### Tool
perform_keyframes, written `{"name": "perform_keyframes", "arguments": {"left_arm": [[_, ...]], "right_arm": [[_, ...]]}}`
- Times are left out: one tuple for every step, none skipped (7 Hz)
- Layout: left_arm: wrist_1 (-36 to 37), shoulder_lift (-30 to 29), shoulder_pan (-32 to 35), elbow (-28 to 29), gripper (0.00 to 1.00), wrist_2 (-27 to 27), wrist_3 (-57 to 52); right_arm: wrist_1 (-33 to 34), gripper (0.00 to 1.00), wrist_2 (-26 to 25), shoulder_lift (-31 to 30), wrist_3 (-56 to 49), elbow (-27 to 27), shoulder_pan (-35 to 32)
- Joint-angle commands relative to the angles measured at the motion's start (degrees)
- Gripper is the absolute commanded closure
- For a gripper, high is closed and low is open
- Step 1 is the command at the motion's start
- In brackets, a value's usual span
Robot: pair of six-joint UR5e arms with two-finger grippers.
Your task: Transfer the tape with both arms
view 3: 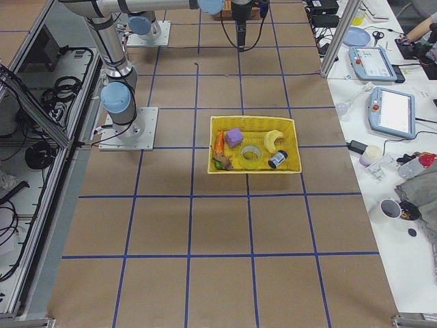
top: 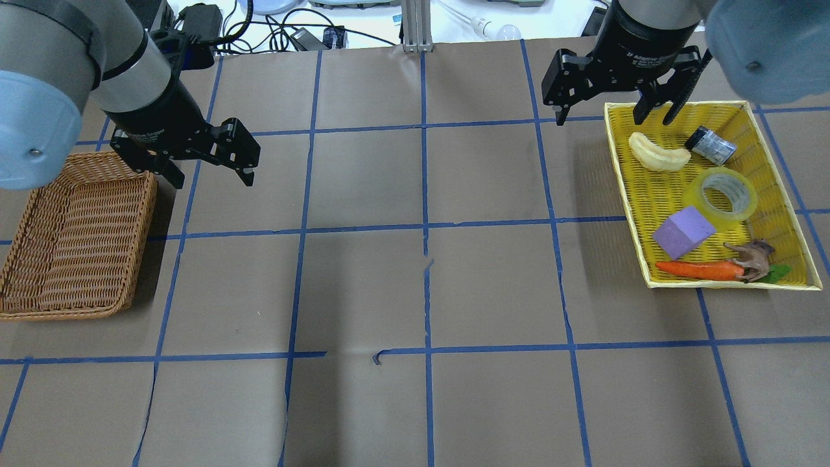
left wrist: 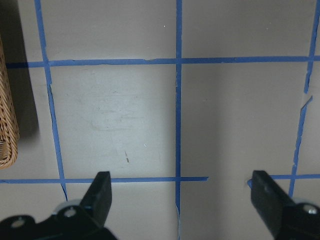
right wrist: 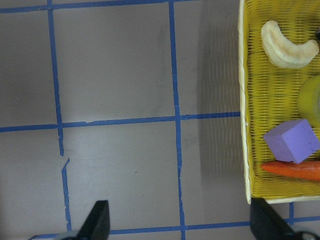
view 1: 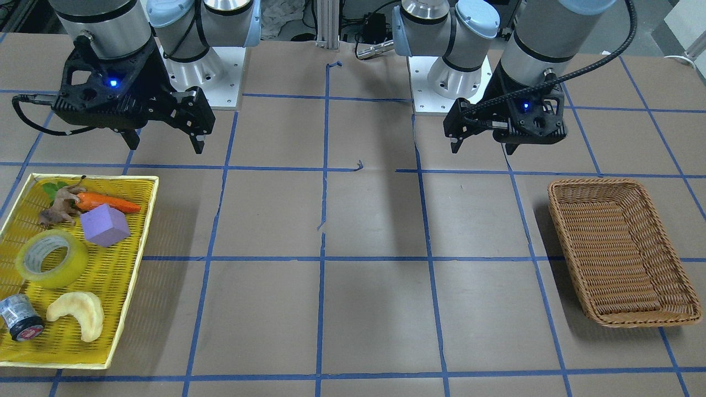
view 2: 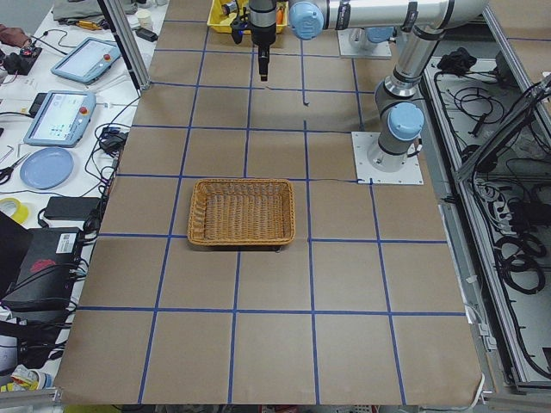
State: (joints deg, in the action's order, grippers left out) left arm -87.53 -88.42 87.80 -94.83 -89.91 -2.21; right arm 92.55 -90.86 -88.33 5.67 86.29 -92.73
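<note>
The tape, a yellow translucent roll with a pale core, lies flat in the yellow tray. It also shows in the overhead view and the exterior right view, and only its edge shows in the right wrist view. My right gripper is open and empty, above the table beside the tray's edge. My left gripper is open and empty, over bare table next to the wicker basket.
The tray also holds a purple cube, a carrot, a toy animal, a pale crescent and a dark cylinder with a red end. The wicker basket holds nothing. Blue tape lines grid the brown table.
</note>
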Motion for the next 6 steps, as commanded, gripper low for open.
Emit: {"name": "perform_keyframes", "arguments": {"left_arm": [[0.0,0.0,0.0,-0.1,0.00,0.0,-0.1],[0.0,0.0,0.0,-0.1,0.00,0.0,-0.1],[0.1,-0.1,0.0,-0.1,0.00,0.0,-0.1],[0.1,0.0,0.0,-0.1,0.00,0.0,-0.1],[0.1,0.0,0.0,-0.1,0.00,-0.1,-0.1],[0.1,-0.1,0.0,-0.1,0.00,-1.2,-0.1]], "right_arm": [[-0.1,0.00,-0.1,-0.1,0.0,0.0,0.0],[0.0,0.00,0.1,-0.1,0.0,0.0,0.0],[0.0,0.00,0.2,-0.1,0.0,0.0,0.0],[-0.1,0.00,0.4,-0.1,0.0,0.0,0.0],[-0.1,0.00,0.3,-0.1,-0.4,0.1,0.0],[-0.1,0.00,0.3,-0.1,-0.5,0.1,0.0]]}}
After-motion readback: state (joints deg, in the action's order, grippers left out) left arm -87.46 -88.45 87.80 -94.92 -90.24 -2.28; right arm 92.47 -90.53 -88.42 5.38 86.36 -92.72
